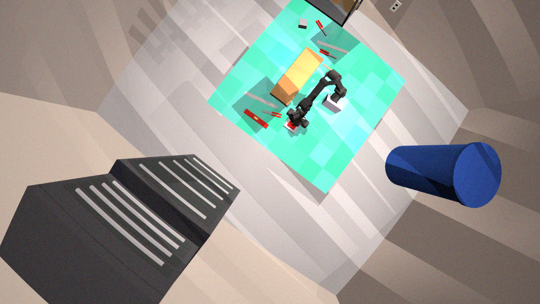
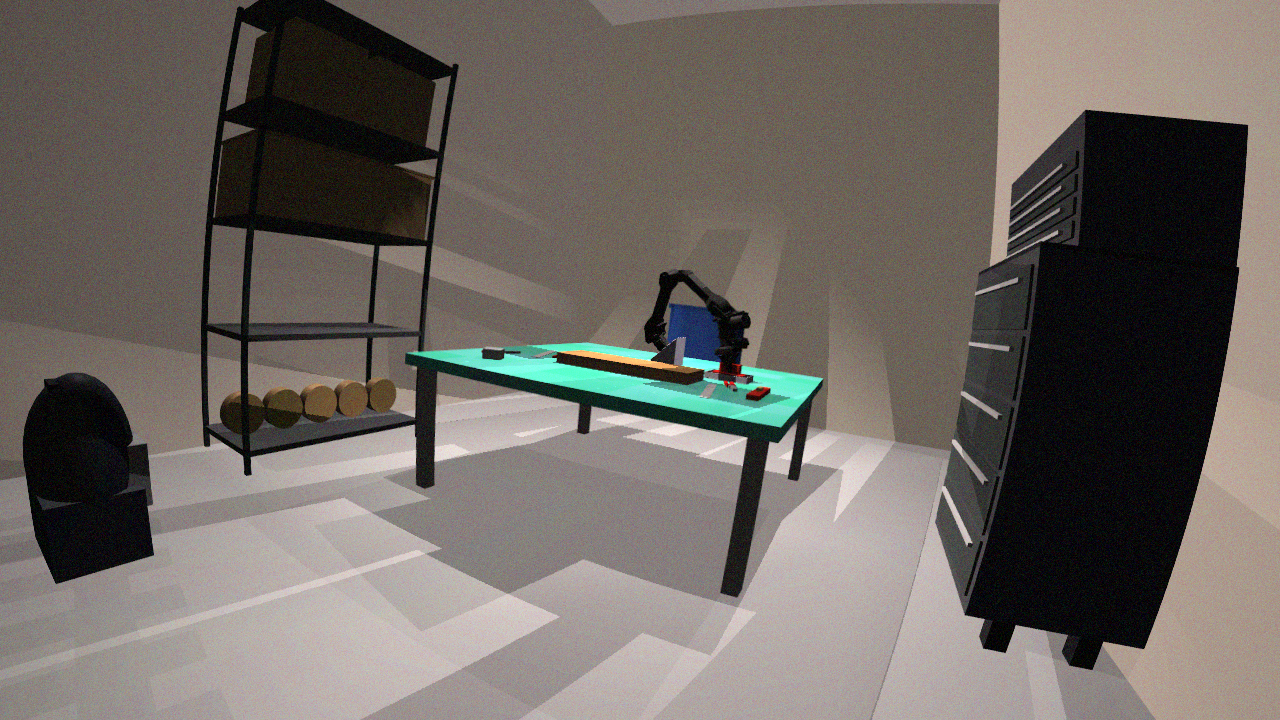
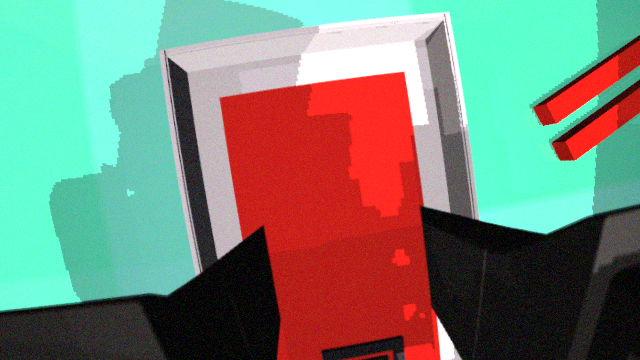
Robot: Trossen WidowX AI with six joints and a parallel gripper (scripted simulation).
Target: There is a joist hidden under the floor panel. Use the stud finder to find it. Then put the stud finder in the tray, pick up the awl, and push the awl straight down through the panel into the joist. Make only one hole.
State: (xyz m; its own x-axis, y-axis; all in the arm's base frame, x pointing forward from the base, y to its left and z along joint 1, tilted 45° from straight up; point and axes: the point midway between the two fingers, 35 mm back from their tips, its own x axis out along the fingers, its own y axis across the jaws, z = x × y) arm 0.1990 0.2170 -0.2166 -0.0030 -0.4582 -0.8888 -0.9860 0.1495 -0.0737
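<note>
My gripper is shut on the red stud finder. It holds the stud finder over the small grey tray, within the rim as the wrist view shows it. I cannot tell whether it rests on the tray floor. The tan floor panel lies flat on the green table beside the arm. A thin pale stick, possibly the awl, lies at the panel's far corner near the arm's elbow.
Red-handled tools lie just beside the tray, with a red level further out. Grey strips, more red-handled tools and a grey block lie around the panel. The arm's white base stands nearby.
</note>
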